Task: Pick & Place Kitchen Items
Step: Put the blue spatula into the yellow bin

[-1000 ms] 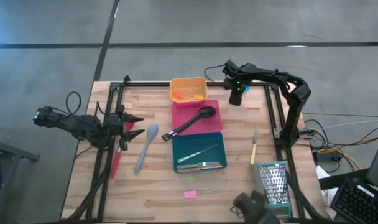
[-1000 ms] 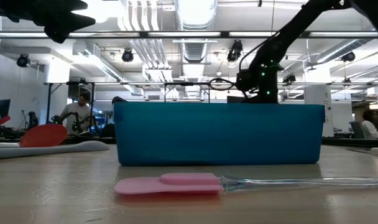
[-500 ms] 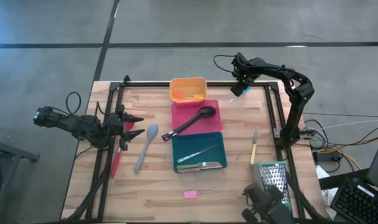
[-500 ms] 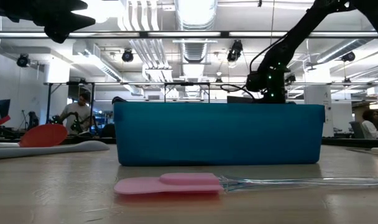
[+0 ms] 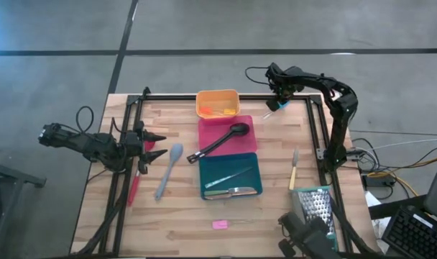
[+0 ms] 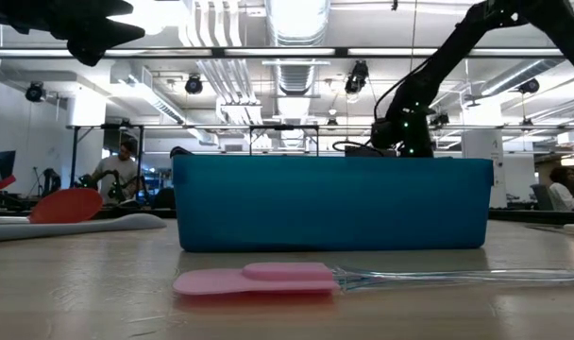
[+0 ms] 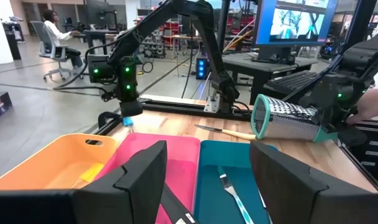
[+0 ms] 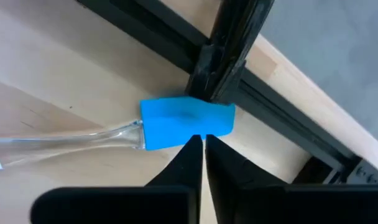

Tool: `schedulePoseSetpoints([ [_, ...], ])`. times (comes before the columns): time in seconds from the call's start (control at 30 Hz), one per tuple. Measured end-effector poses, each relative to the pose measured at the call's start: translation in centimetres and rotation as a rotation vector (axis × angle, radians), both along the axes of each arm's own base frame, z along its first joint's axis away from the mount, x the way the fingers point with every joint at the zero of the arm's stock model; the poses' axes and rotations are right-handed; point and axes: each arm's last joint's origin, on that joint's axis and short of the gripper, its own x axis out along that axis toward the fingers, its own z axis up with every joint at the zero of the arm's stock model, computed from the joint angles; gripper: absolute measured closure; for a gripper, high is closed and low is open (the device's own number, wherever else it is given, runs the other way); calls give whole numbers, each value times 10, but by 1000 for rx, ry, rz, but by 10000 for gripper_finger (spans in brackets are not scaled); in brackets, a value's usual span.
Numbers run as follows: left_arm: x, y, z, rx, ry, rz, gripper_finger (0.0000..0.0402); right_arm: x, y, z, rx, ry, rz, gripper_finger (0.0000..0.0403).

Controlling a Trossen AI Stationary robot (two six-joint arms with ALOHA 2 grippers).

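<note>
A small blue spatula (image 5: 276, 106) with a clear handle (image 8: 64, 146) lies at the table's far right, beside the black frame post. My right gripper (image 8: 200, 140) points down at it, shut at the blue head. My left gripper (image 7: 207, 180) hangs level above the table's left side (image 5: 155, 139), open and holding nothing. A grey spoon (image 5: 168, 169) and a red spatula (image 5: 138, 176) lie on the wood near it. A black spoon (image 5: 222, 140) rests in the pink tray (image 5: 246, 124). A yellow-handled knife (image 5: 294, 171) and a pink spatula (image 5: 220, 224) also lie on the table. My right gripper meets the blue spatula at one long edge of its head (image 8: 183, 144), with the two fingertips closed together there. The fingers come steeply from above. The clear handle stretches away low over the wood. I cannot tell whether the head is clear of the table.
The orange tray (image 5: 217, 93) at the far edge holds small pieces. The teal tray (image 5: 204, 173) holds metal utensils. A black frame rail and post (image 8: 232, 37) run right beside the blue spatula. A box grater (image 5: 315, 208) lies at the near right with a person's hand (image 7: 370, 111) by it.
My right gripper has shifted a little toward the table's far right corner, rolled about its own line and settled low at the blue spatula. The dark shape beside the grater has moved slightly.
</note>
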Motion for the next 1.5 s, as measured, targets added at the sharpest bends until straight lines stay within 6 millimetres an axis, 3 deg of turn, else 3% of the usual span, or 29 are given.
schedulePoseSetpoints([
  [0.5,0,0,0,-5,-1,0,168,6,1,7,49,20,-170,394],
  [0.93,0,0,0,-10,-1,0,168,17,5,9,24,-60,-315,394],
  [1.2,0,0,0,-14,-1,0,168,34,7,8,46,-190,-283,394],
  [1.5,0,0,-2,-48,6,-2,168,27,4,3,30,-181,-347,394],
])
